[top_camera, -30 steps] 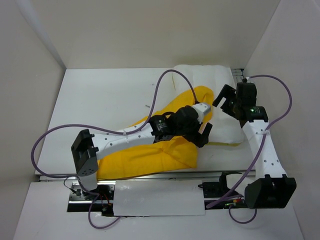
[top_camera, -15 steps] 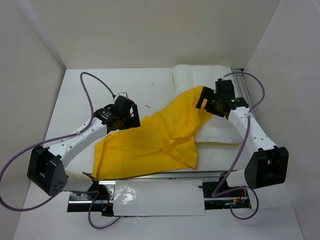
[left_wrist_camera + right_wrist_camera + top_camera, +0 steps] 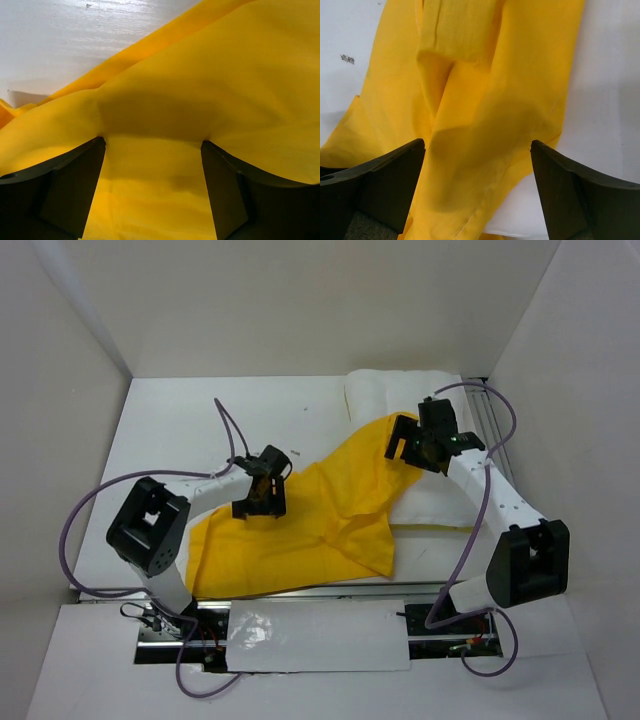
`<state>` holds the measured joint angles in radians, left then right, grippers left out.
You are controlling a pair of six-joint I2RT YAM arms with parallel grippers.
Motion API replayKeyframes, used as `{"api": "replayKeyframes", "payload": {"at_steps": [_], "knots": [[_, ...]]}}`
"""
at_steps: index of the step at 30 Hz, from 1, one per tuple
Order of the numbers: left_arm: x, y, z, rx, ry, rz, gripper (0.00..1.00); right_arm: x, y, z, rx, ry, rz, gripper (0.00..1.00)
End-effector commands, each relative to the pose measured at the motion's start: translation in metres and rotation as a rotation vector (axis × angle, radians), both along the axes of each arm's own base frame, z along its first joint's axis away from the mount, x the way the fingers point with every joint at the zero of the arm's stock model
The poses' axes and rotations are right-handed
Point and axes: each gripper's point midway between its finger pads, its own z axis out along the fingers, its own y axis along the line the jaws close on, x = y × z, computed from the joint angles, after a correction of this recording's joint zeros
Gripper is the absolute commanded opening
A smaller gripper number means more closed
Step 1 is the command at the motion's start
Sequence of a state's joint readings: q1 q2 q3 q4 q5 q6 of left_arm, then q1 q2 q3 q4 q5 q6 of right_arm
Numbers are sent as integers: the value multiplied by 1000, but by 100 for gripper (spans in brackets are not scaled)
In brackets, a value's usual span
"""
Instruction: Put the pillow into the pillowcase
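Pillowcase of bright yellow fabric (image 3: 300, 525) runs lower left to upper right onto puffy white pillow (image 3: 380, 395); released right end effector (image 3: 405, 443) hangs there, released left end effector (image 3: 262, 502) mid-cloth.

I work on a white table (image 3: 180, 430) — plain pale walls (image 3: 300, 300) rise behind it and at its left and right. Along the table's near edge runs a metal rail (image 3: 300, 592) with a glossy white plate (image 3: 320, 635) in front of it. The light is soft and even.
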<state>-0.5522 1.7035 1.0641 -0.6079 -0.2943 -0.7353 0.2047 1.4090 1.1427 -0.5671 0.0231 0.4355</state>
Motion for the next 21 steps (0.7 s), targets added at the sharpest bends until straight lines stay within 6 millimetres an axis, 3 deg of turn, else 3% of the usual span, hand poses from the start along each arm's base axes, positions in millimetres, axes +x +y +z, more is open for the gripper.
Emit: {"api": "replayKeyframes", "payload": {"at_steps": [1, 5, 7, 8, 11, 12, 13, 15, 16, 18, 19, 21], "knots": [[14, -6, 0, -19, -36, 13, 89, 6, -4, 7, -18, -54, -4, 93], [23, -4, -8, 1, -30, 28, 52, 4, 8, 10, 15, -71, 76, 86], [23, 4, -11, 18, -19, 44, 6, 2, 18, 6, 5, -64, 114, 86], [25, 11, -15, 24, -9, 65, 0, 3, 18, -3, -7, -42, 122, 86], [28, 24, -10, 18, -19, 106, 0, -1, 25, -9, -11, -17, 145, 68], [32, 35, -2, 14, -45, 139, 0, -1, 26, -13, -13, -7, 145, 58], [36, 42, 5, 18, -69, 160, 0, 3, 27, -8, -9, -26, 145, 30], [47, 65, 20, 25, -119, 218, 0, 7, 26, -2, -13, -43, 138, 9], [51, 74, 35, 22, -162, 239, 0, 12, 29, 10, -15, -82, 139, 2], [59, 99, 45, 8, -198, 301, 0, 13, 29, 18, -12, -100, 139, 0], [64, 105, 55, -17, -229, 304, 0, 19, 34, 34, -9, -150, 154, 0], [68, 119, 59, -36, -237, 324, 0, 22, 40, 46, -10, -179, 182, 0]]}}
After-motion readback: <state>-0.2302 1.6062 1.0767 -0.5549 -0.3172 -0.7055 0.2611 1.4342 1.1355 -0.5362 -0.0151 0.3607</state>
